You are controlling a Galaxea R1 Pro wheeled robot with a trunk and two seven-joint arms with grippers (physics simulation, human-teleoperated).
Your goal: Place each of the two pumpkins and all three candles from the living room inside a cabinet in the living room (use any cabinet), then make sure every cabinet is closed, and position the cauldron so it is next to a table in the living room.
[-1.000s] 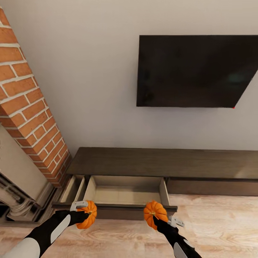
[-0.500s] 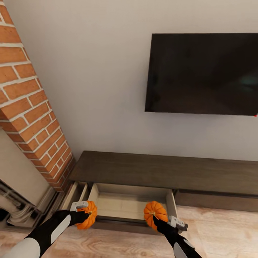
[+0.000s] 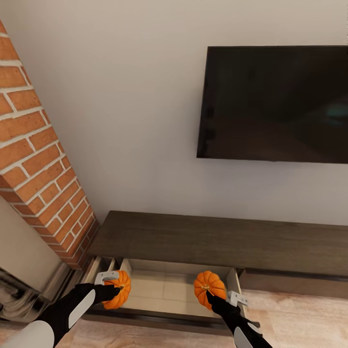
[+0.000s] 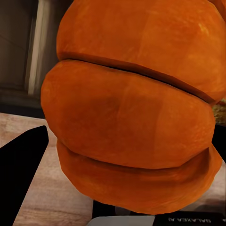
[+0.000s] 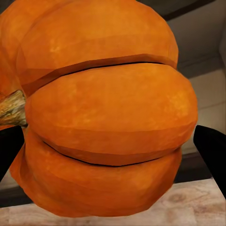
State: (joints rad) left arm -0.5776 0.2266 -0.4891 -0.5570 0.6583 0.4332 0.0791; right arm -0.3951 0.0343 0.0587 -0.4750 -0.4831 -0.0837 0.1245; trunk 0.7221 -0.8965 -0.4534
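Each gripper's jaws clamp a pumpkin, left [image 3: 117, 289] and right [image 3: 209, 288], above the open drawer [image 3: 166, 290]. Lower both inside before releasing.

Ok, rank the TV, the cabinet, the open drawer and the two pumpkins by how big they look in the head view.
1. Cabinet and TV: both cut off by the frame edge, too close to rank.
2. Open drawer.
3. Left gripper's pumpkin and right gripper's pumpkin: they look alike.
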